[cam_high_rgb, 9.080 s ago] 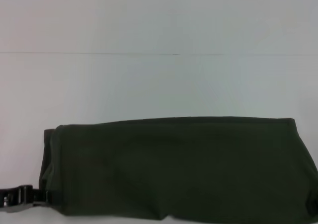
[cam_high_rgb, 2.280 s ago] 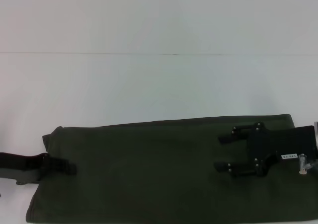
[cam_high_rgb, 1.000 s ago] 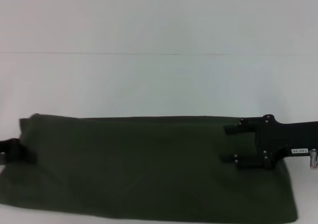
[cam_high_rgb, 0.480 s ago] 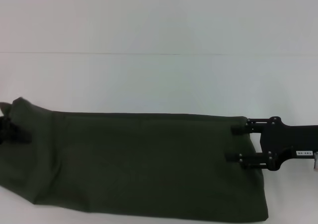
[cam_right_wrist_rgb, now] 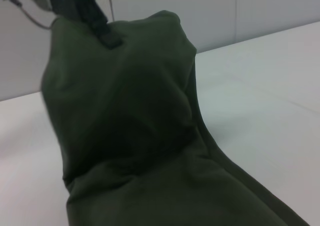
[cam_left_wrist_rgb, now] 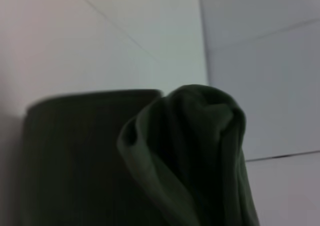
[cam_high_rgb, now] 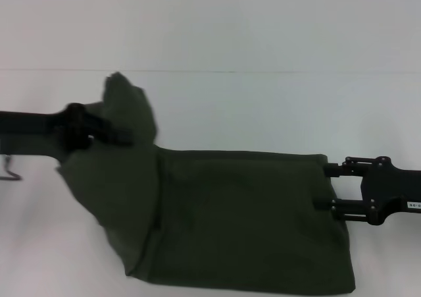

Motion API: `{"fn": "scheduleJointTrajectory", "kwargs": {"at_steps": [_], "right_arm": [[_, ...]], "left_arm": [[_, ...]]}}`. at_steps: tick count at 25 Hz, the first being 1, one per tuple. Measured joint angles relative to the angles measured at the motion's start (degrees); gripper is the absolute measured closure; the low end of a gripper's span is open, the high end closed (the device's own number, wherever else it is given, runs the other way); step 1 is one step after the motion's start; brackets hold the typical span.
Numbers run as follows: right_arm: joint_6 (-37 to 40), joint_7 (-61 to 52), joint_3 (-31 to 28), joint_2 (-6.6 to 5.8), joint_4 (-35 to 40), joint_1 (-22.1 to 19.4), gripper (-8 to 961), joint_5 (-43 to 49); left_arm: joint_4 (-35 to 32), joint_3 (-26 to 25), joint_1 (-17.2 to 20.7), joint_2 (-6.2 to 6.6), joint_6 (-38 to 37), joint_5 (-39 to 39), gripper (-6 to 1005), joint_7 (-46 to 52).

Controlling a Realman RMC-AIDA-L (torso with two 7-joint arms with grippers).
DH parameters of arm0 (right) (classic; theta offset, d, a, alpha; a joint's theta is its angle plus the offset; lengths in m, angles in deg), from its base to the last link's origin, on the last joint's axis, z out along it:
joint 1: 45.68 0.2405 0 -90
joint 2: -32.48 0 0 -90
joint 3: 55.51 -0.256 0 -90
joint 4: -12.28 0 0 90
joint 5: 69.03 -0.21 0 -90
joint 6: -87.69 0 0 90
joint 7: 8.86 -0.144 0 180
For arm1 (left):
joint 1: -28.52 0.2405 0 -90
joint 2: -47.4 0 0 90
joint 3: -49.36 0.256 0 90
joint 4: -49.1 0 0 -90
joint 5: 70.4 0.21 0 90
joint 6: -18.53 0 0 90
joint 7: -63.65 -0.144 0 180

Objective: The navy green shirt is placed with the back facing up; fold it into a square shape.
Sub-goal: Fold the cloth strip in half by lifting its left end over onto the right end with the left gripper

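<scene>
Left pincer (cam_high_rgb: 108, 131) is clamped on the shirt's (cam_high_rgb: 243, 218) left end, lifting it off the white counter (cam_high_rgb: 263, 106) — cloth bunches above the fingers and drapes down. The rest lies flat as a long band at the near edge. Right pincer (cam_high_rgb: 327, 187) sits at the right end, fingers parted, resting on or just over the hem — can't tell if it's pinning. This looks like the cross-fold. Next: carry the lifted end over to the right edge, square.
</scene>
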Motion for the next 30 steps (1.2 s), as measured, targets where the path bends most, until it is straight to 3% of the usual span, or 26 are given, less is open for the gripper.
{"fn": "scheduleJointTrajectory", "kwargs": {"at_steps": [4,8,11,16,23,30], "right_arm": [[-0.07,0.02,-1.48,-0.06,-0.27,-0.55,219,-0.04],[-0.15,0.1,-2.39,-0.16,-0.31,-1.18,219,-0.07],[-0.36,0.17,-2.9,-0.17,-0.33,-1.51,219,-0.09],[-1.14,0.21,-4.7,-0.18,-0.35,-1.99,218,-0.1],[-2.08,0.21,-9.17,-0.15,-0.35,-2.1,219,-0.1],[-3.03,0.21,-10.04,-0.07,-0.85,-2.17,218,-1.14]], "left_arm": [[5.92,0.04,-0.77,-3.52,3.01,-2.0,943,-0.47],[8.03,-0.01,-0.5,-8.53,8.07,-3.67,943,-1.03],[10.8,-0.16,-0.08,-10.92,11.78,-5.78,943,-2.8],[21.59,0.04,-0.53,-11.35,17.05,-8.13,943,-8.98],[27.59,-0.33,-0.86,-11.71,20.99,-9.84,944,-16.27],[32.56,-0.01,-1.91,-11.78,23.72,-11.18,943,-24.49]]}}
